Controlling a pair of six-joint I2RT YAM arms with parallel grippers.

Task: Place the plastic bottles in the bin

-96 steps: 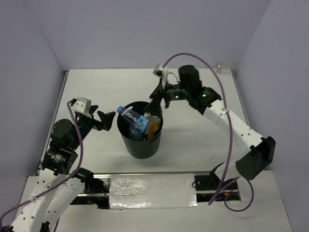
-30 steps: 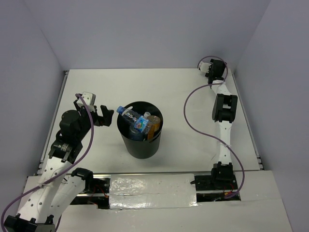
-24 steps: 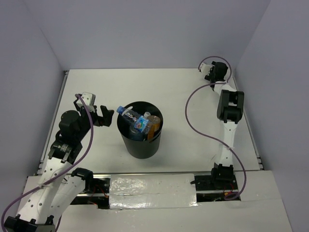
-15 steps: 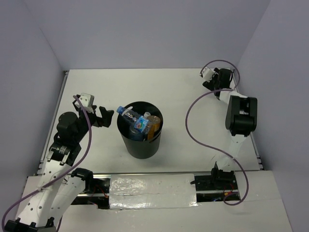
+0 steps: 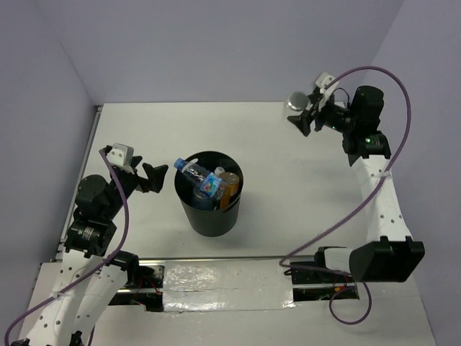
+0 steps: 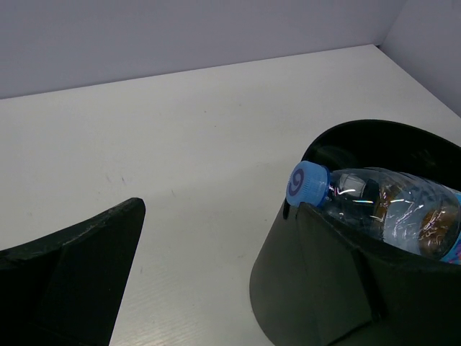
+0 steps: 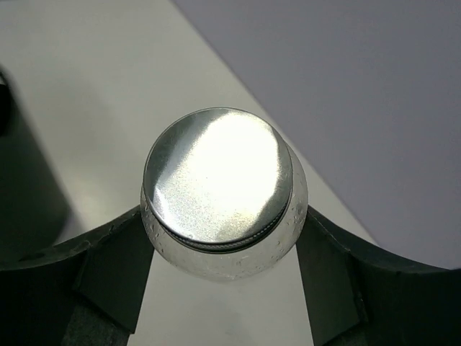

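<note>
Right wrist view: right tool [image 7: 223, 234] clamps a clear plastic bottle [image 7: 232, 264] just under its shiny round cap [image 7: 216, 180]; the body is hidden. Wide-open, empty left tool [image 5: 153, 179] sits beside the black tapered bin [image 5: 210, 218], which holds other bottles [image 5: 209, 184].

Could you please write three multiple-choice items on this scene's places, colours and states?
1. Where is the blue-capped clear plastic bottle relative to the black round plastic bin? A upright outside; B inside, neck over the rim; C underneath it.
2. Cap colour of the clear bottle in the right gripper? A silver; B orange; C green.
3. The left gripper is: A shut on a bottle; B open, empty; C hidden.
B, cap juts past the rim; A, the lid shines silver; B, jaws apart, nothing between.
</note>
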